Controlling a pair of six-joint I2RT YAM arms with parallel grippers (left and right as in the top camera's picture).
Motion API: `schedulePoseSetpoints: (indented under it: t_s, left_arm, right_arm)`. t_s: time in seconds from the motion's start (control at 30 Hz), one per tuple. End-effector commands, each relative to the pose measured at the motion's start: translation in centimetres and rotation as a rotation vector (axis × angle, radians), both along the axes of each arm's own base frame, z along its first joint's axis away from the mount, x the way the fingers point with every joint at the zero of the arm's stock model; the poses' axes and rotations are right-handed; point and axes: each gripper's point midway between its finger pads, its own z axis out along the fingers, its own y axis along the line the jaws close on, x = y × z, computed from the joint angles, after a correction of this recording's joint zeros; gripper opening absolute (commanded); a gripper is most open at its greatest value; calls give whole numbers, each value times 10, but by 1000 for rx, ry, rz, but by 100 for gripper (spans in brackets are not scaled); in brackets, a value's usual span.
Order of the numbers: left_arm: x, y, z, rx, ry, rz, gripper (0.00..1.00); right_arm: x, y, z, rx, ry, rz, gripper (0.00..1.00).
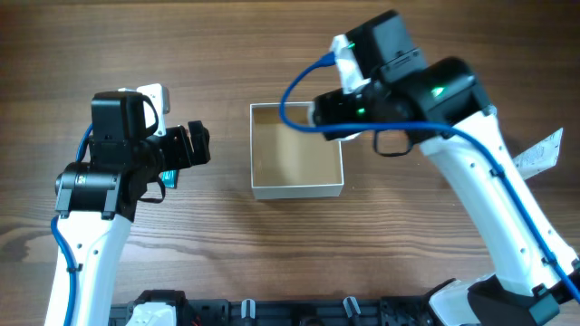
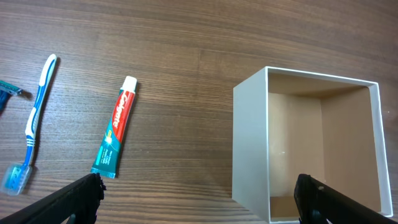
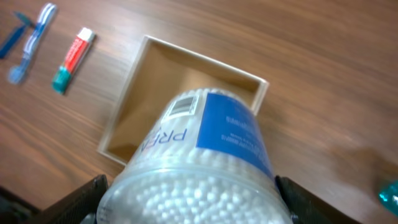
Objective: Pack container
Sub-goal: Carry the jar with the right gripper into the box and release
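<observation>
The container (image 1: 297, 188) is a square shallow box with white walls and a brown inside, at the table's middle; it also shows in the left wrist view (image 2: 250, 130) and the right wrist view (image 3: 124, 99). It looks empty. My right gripper (image 3: 193, 199) is shut on a clear round tub of cotton swabs (image 3: 205, 155) with a blue label, held above the container's right edge (image 1: 349, 109). My left gripper (image 2: 199, 196) is open and empty, left of the container. A red and teal toothpaste tube (image 2: 115, 127) and a blue toothbrush (image 2: 31, 124) lie on the table.
A blue razor (image 2: 7, 93) lies at the far left beside the toothbrush. A white squeeze tube stands at the right edge of the table. A teal object (image 3: 388, 190) shows at the right edge of the right wrist view.
</observation>
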Motion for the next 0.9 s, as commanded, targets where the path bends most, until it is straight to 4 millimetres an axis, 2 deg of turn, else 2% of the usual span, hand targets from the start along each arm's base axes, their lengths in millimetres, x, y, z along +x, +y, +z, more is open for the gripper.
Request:
schedulePoseSetpoints:
  t_s: [0.0, 0.17, 0.37, 0.5, 0.63, 0.77, 0.87]
  left_arm:
    - [3, 0, 5, -1, -13, 12, 100]
    - [3, 0, 5, -1, -13, 12, 100]
    - [3, 0, 5, -1, -12, 12, 100]
    - [3, 0, 5, -1, -12, 12, 100]
    - [3, 0, 5, -1, -12, 12, 100]
    - [2, 0, 5, -1, -12, 12, 100]
    - [2, 0, 5, -1, -12, 12, 100]
  right_arm:
    - [6, 30, -13, 27, 30, -31, 4]
    - [18, 44, -66, -30, 155, -76, 4]
    - [32, 57, -111, -59, 227, -101, 4]
    - [46, 73, -146, -37, 266, -123, 4]
    - [61, 87, -166, -13, 257, -130, 4]
    - [65, 93, -174, -2, 254, -124, 5]
    - [64, 95, -174, 8, 263, -116, 31]
